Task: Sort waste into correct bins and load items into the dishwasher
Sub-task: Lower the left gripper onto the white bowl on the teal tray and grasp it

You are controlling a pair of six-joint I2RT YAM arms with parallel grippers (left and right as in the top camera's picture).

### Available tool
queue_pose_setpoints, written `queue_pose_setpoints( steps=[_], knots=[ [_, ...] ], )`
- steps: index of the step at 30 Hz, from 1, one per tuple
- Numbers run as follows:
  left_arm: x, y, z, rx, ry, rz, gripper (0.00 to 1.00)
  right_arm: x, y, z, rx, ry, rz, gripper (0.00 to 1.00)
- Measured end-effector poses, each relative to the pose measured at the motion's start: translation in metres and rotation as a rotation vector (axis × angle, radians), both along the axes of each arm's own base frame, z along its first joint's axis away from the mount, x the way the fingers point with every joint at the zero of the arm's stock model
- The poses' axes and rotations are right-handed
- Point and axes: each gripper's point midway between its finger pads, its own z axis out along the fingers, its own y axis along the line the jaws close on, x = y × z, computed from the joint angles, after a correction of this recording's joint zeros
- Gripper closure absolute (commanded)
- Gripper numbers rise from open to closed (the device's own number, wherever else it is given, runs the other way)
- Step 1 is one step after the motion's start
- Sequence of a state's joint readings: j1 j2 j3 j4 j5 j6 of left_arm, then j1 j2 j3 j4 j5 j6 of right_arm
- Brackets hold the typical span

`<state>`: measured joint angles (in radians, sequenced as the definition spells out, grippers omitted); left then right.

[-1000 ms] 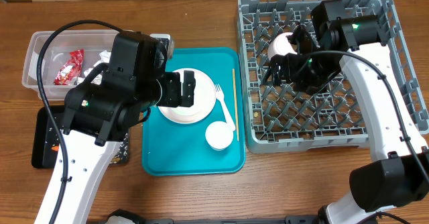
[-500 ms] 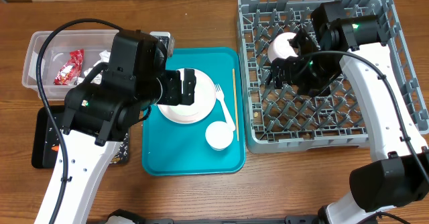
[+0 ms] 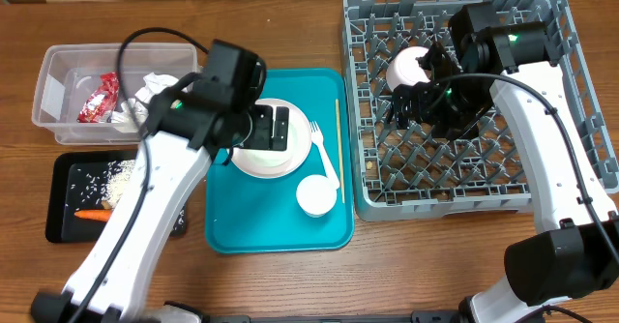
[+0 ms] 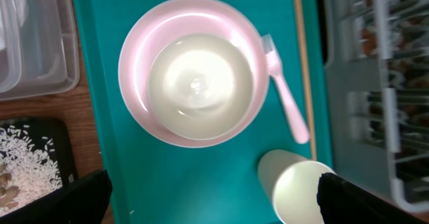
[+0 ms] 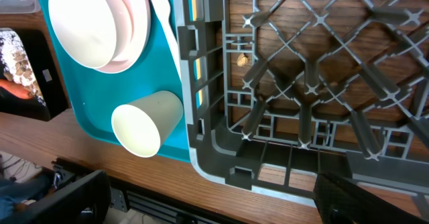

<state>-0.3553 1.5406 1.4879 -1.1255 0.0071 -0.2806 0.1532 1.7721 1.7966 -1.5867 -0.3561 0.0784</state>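
A white bowl (image 3: pixel 259 154) sits on a white plate (image 4: pixel 134 96) on the teal tray (image 3: pixel 276 228), with a white fork (image 3: pixel 325 157), a wooden stick (image 3: pixel 338 134) and a small white cup (image 3: pixel 314 196) beside it. My left gripper (image 3: pixel 274 130) hovers above the bowl (image 4: pixel 200 83), open and empty (image 4: pixel 214 200). The other white bowl (image 3: pixel 410 66) lies in the grey dish rack (image 3: pixel 542 192). My right gripper (image 3: pixel 404 105) is open and empty (image 5: pixel 214 197) just beside it. The clear tub (image 3: pixel 46 91) holds the red wrapper (image 3: pixel 95 101) and napkins (image 3: pixel 155 83). The black tray (image 3: pixel 63 228) holds rice (image 3: pixel 118 174) and the carrot (image 3: pixel 92 214).
The rack stands right of the teal tray and nearly touches it. The tub and the black tray stand left of it. In the right wrist view the cup (image 5: pixel 144 123) stands upright near the rack's corner (image 5: pixel 208 150), close to the table's front edge.
My left arm has swung off the black tray, which now shows its rice and carrot. Its gripper stays over the plate and bowl. My right arm has barely moved.
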Motion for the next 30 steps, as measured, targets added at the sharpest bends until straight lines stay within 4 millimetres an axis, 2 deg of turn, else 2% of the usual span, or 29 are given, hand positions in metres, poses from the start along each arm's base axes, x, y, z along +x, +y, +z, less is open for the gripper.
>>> queue_pose_setpoints(
  steps=[8, 15, 19, 30],
  knots=[
    [0.025, 0.001, -0.071, 0.086, 0.138, 0.052, 0.00, 0.000, -0.002, -0.001, -0.009, -0.001, -0.001, 0.00],
    [0.025, 0.001, -0.125, 0.131, 0.273, 0.098, 0.00, 0.000, -0.003, -0.001, -0.018, -0.002, -0.002, 0.00],
    [0.024, 0.004, -0.138, 0.142, 0.305, 0.107, 0.00, 0.001, -0.003, -0.001, -0.020, -0.004, -0.001, 0.00],
    [0.035, 0.033, -0.140, 0.069, 0.326, 0.209, 0.00, 0.001, -0.004, -0.001, -0.023, -0.006, -0.001, 0.00]
  ],
)
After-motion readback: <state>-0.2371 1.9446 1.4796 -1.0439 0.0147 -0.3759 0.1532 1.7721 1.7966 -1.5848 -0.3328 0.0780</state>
